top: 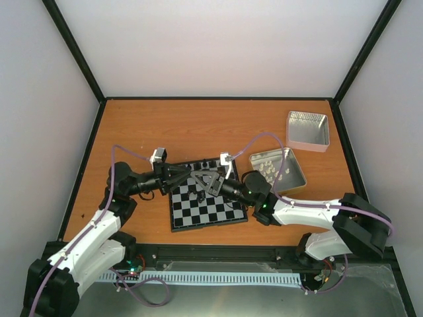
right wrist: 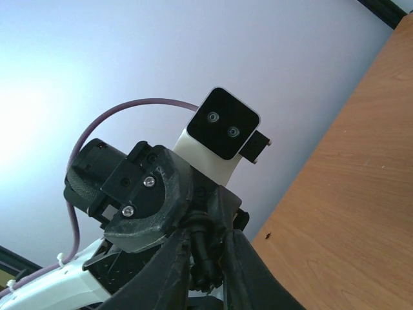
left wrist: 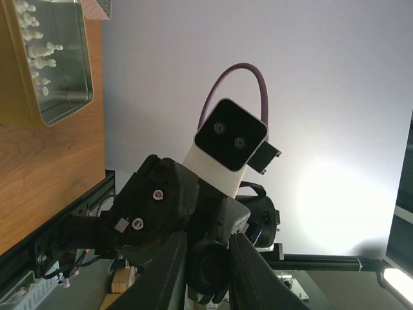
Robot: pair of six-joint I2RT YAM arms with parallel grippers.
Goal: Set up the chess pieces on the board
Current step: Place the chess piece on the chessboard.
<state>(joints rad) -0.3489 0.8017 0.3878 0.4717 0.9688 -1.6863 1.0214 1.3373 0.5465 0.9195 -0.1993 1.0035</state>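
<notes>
board [top: 218, 212]: laid flat on the table [top: 132, 125], a bit toward the 6 o'clock edge, with both grippers parked over its 12 o'clock half.

chess pieces [top: 200, 195]: tbh barely visible. Only a dark speck or two can be made out on the squares under the grippers, and a few dark ones at the board's 12 o'clock edge and white ones in the tin can be picked out from the overhead view.

handling: the pieces are judged to be very light, rigid and smooth, so they'd be easily tipped or flicked out of a pinch. They're probably best taken low on the stem with a gentle squeeze, coming straight down.

left gripper [top: 187, 176]: pointed toward 3 o'clock. In its wrist view the fingers [left wrist: 166, 271] are set narrowly apart, with a dark rounded lump [left wrist: 210, 274] sitting in the gap. Whether that's a piece or the other arm's tip can't be told, and no firm grip is shown.

right gripper [top: 201, 179]: pointed toward 9 o'clock, nose to nose with the left one. Its fingers [right wrist: 169, 271] are also only slightly parted around a thin knobbly dark shape. Same deal, it can't be called.

tin [top: 294, 173]: at 2 o'clock from the board, with white pieces [top: 269, 168] left inside.

second tin [top: 307, 130]: further out at 1 o'clock.
</notes>
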